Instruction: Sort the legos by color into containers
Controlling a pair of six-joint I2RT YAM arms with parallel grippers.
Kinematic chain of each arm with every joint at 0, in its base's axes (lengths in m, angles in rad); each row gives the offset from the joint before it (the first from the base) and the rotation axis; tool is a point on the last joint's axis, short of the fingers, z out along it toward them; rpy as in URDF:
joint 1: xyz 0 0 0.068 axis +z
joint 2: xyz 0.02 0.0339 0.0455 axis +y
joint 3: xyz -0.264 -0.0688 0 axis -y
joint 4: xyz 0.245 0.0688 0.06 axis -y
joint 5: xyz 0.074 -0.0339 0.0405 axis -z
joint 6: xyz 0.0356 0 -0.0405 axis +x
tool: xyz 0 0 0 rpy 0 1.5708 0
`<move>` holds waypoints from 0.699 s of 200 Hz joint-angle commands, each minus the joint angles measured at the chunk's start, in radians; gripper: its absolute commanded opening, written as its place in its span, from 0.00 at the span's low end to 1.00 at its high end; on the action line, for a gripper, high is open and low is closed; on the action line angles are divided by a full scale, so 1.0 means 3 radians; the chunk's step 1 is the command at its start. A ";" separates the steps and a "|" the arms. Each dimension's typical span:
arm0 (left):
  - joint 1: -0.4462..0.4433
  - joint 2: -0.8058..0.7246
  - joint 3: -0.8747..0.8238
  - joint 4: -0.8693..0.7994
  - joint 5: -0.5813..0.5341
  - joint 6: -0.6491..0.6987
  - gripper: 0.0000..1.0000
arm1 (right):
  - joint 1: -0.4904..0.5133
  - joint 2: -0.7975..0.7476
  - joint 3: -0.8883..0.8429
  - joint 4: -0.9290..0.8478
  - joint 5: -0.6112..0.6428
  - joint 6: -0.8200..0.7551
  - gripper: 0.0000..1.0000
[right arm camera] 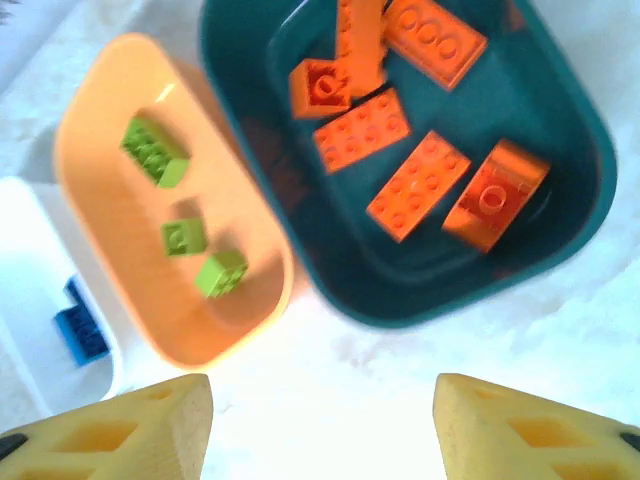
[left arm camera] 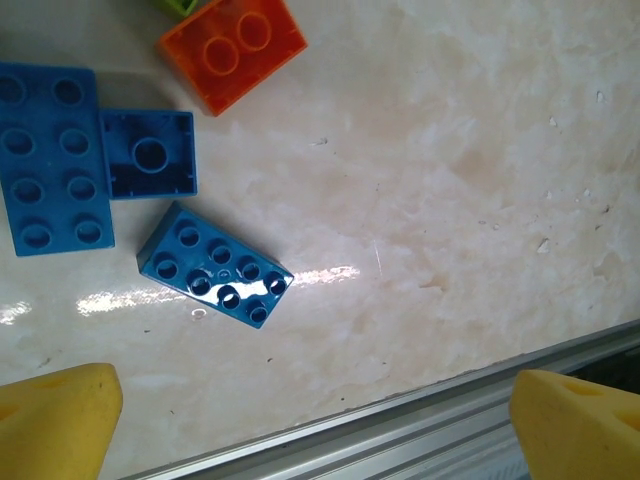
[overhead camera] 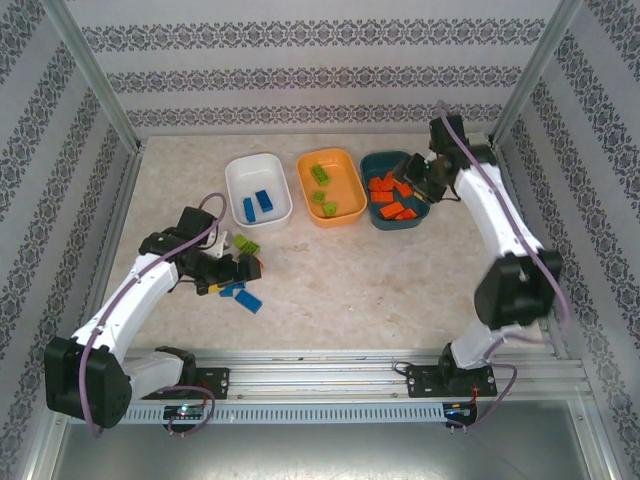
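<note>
Left hand (left arm camera: pixel 315 430) gapes wide and empty above 3 loose blue legos (left arm camera: pixel 215 265) and 1 orange brick (left arm camera: pixel 232 50), close to the front rail (left arm camera: pixel 450 405) of the bench (overhead camera: pixel 340 270). Right hand (right arm camera: pixel 325 430), fingers apart and holding nothing, hangs over the near rim of the teal dish (right arm camera: pixel 560 110), beside the orange dish (right arm camera: pixel 110 230). Bare bench lies between the 2 hands.

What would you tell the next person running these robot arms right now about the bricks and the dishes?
Left gripper: open and empty, over the table.
Right gripper: open and empty, above the teal dish.
Done: two blue bricks in the white dish, three green bricks in the orange dish, orange bricks in the teal dish.
Left to do: three blue bricks, one orange brick and one green brick lie on the table by the left gripper.
</note>
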State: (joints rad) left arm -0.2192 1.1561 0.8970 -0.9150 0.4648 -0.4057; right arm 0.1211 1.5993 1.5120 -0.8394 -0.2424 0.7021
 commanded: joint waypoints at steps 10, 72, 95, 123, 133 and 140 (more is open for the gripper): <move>-0.0250 0.0151 0.0273 -0.0194 -0.0401 0.0199 0.97 | 0.0294 -0.0650 -0.1125 0.0573 -0.0177 0.0285 0.62; -0.0606 0.0874 0.0539 -0.0135 -0.0752 0.0277 0.89 | 0.0917 -0.1246 -0.2151 0.0756 0.0025 0.0707 0.62; -0.0630 0.1043 0.0574 -0.0102 -0.0793 0.0311 0.88 | 0.0986 -0.1287 -0.2230 0.0796 0.0046 0.0757 0.62; -0.0630 0.1223 0.0691 -0.0110 -0.0904 0.0335 0.88 | 0.1012 -0.1204 -0.2206 0.0831 0.0008 0.0735 0.62; -0.0630 0.1307 0.0748 -0.0120 -0.0922 0.0345 0.88 | 0.1013 -0.1147 -0.2180 0.0835 -0.0005 0.0719 0.62; -0.0631 0.1370 0.0791 -0.0124 -0.0938 0.0351 0.88 | 0.1016 -0.1111 -0.2160 0.0839 -0.0010 0.0713 0.62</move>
State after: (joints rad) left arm -0.3954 1.5227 1.0809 -0.9306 0.2291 -0.3328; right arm 0.4152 1.2354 0.8536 -0.6121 -0.2550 0.9073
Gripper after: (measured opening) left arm 0.879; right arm 0.625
